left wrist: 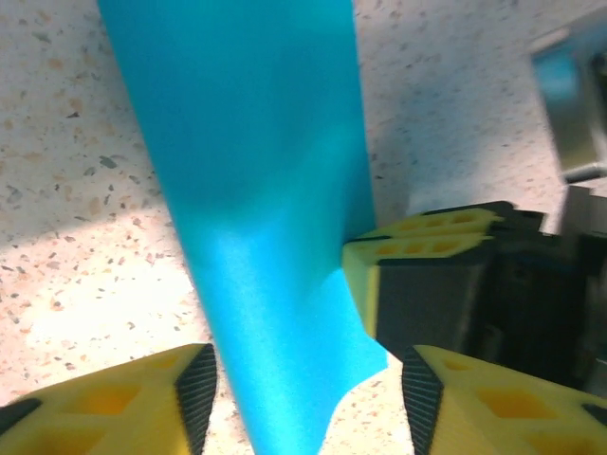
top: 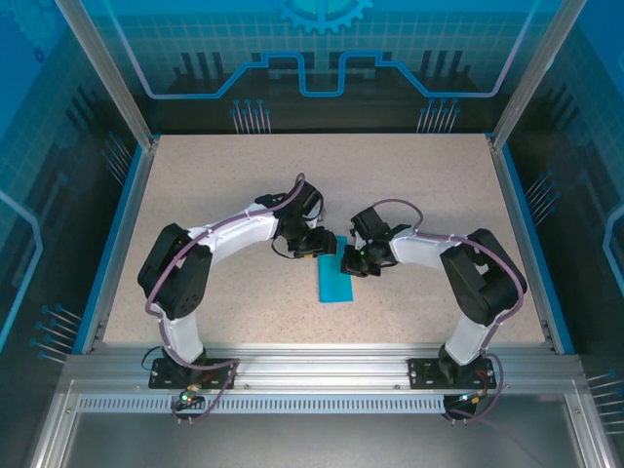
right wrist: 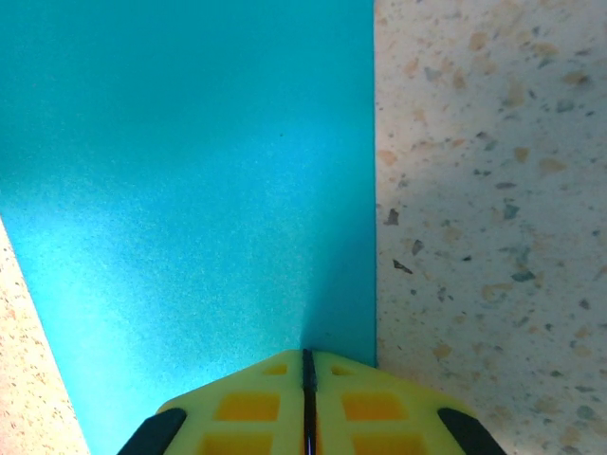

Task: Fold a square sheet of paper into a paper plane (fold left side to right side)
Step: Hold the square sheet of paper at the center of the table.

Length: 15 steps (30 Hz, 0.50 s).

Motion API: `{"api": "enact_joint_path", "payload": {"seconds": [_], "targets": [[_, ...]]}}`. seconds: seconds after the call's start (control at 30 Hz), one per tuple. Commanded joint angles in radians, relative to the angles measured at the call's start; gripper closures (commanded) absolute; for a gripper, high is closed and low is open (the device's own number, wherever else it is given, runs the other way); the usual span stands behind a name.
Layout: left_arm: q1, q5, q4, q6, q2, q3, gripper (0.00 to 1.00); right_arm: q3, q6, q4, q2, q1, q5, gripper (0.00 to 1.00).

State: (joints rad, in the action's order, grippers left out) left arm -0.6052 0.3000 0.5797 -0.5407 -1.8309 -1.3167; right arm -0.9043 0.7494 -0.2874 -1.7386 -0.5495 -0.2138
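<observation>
1. Lying flat at the ctr of the table (top: pixel 195 185): the square sheet of paper (top: pixel 334 280), here a narrow teal strip, i.e. doubled over. Long axis runs from table ctr toward the table's near edge.
2. L gripper (left wrist: pixel 308 372): over table ctr, at the strip's far end. Released, w/ jaws apart, one each side of the strip's end; strip is narrower than the gap. Holds nothing.
3. R gripper (right wrist: pixel 306 365): also at table ctr, just right of the L one. Clenched, fingers pressed together, tips touching the strip's right edge. Whether a layer is nipped btw them: cannot tell.
4. Corner of the strip beside the R tips curls up off the table; the rest lies flat.
5. Handling (judgement): v. light, thin, limp. No stiffness to push against, so it prob. slides on the speckled table if nudged sideways and buckles if pushed edge-on. Smooth face, little friction. Not breakable, but a wrong crease stays, and it may tear if tugged by two grips at once.
6. Where to hold (judgement): at an edge or the lifted corner, w/ a shallow pinch on the top layer only. Other tip presses the flat part down near table ctr as anchor while the layer is carried left to right.
</observation>
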Motion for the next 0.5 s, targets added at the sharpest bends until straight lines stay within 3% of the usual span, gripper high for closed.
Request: {"api": "enact_joint_path", "payload": {"seconds": [0.0,0.2,0.47], "targets": [[-0.002,0.1,-0.073,0.001,0.006,0.04,0.57,0.018,0.01,-0.092,-0.045,-0.016,0.039,0.91],[-0.004,0.202,-0.145,-0.02,-0.054,0.059,0.76,0.016,0.008,-0.096,-0.05,-0.017,0.039,0.91],[-0.005,0.189,-0.149,-0.007,-0.122,0.083,0.83,0.008,0.005,-0.107,-0.055,-0.018,0.037,0.91]]}}
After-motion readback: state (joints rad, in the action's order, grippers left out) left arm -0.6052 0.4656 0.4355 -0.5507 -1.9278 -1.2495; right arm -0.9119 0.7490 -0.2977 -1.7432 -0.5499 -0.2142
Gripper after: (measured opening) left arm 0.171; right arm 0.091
